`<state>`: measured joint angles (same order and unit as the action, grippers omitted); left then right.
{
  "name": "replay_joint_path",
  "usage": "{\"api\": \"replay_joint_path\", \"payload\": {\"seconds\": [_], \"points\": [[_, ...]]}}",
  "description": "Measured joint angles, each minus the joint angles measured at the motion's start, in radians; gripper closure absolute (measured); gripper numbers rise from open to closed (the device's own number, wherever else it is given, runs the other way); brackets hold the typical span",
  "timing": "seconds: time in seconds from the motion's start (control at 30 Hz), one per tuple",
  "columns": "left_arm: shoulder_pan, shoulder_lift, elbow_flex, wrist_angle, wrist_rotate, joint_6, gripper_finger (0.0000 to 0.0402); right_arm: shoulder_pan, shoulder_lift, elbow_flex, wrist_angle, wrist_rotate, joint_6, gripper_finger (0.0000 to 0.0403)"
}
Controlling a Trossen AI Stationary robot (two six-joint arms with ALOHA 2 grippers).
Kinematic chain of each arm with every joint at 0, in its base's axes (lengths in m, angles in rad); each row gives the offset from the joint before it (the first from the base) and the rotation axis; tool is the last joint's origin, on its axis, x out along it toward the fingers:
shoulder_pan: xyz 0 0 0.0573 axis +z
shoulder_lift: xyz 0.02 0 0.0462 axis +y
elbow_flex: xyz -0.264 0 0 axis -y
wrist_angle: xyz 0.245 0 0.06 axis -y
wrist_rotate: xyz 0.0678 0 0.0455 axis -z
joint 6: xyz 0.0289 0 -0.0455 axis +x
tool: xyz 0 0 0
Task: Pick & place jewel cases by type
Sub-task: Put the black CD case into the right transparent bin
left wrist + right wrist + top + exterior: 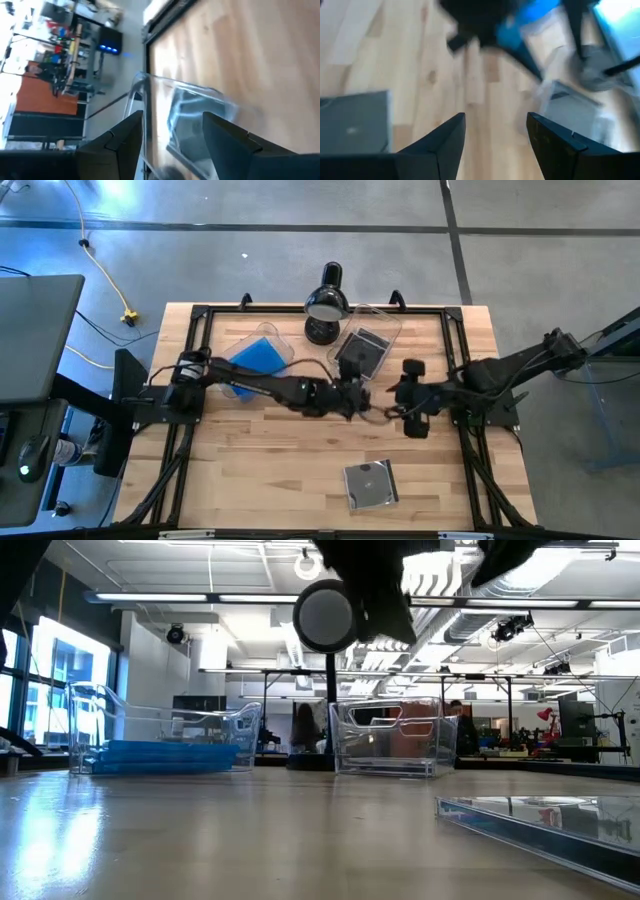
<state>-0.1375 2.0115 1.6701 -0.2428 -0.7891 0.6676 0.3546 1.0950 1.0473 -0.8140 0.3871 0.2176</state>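
Jewel cases lie in three places. One clear case (370,484) with a silvery disc lies flat on the bare table (260,470) near its front edge, apart from everything else; in the low view it is the thin slab (545,823) at the right foreground. Blue cases (257,356) are stacked in the left tub (252,361) at the back left; the low view shows them as a flat blue pile (160,756) inside it. A dark grey case (363,352) lies in the right tub (368,345) at the back, beside the lamp (326,304).

The left gripper (352,385) reaches across the middle of the table and sits at the near edge of the right tub. Its fingers (125,145) stand spread with nothing between them, and its wrist view looks past them into the tub (190,125) with a case inside.

The right gripper (392,398) hangs over the table just beside the left one, between the right tub and the lone clear case. Its fingers (550,145) are also spread and hold nothing; its wrist view shows the clear case (352,125) on the wood at one side.

A black desk lamp stands at the back edge between the two tubs.
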Motion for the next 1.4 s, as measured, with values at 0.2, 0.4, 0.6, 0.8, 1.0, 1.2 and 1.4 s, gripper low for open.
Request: {"api": "replay_joint_path", "payload": {"seconds": [0.2, 0.4, 0.6, 0.8, 1.0, 1.2, 1.4], "points": [[-0.094, 0.0, 0.179, -0.51, -0.074, -0.162, 0.0204, 0.0, 0.0, -0.153, 0.132, -0.031, 0.019, 0.0194], [-0.146, 0.0, 0.297, -1.1, -0.114, -0.552, 0.0204, 0.039, 0.052, -0.173, 0.219, -0.046, 0.058, 0.0194], [-0.199, -0.038, 0.279, -1.302, 0.004, -0.822, 0.0204, 0.113, 0.236, -0.08, 0.227, -0.05, 0.083, 0.0194], [-0.264, -0.076, 0.226, -1.318, 0.247, -0.854, 0.0228, 0.196, 0.429, 0.081, 0.111, -0.083, 0.183, 0.0194], [-0.337, -0.096, 0.101, -1.312, 0.337, -0.989, 0.0277, 0.296, 0.544, 0.187, -0.061, -0.113, 0.35, 0.0194], [-0.401, -0.093, -0.112, -0.889, 0.359, -0.959, 0.0297, 0.396, 0.553, 0.155, -0.135, -0.117, 0.575, 0.0194], [-0.397, -0.072, -0.205, -0.338, 0.394, -0.805, 0.0298, 0.484, 0.552, 0.112, -0.113, -0.154, 0.763, 0.0194]]}}
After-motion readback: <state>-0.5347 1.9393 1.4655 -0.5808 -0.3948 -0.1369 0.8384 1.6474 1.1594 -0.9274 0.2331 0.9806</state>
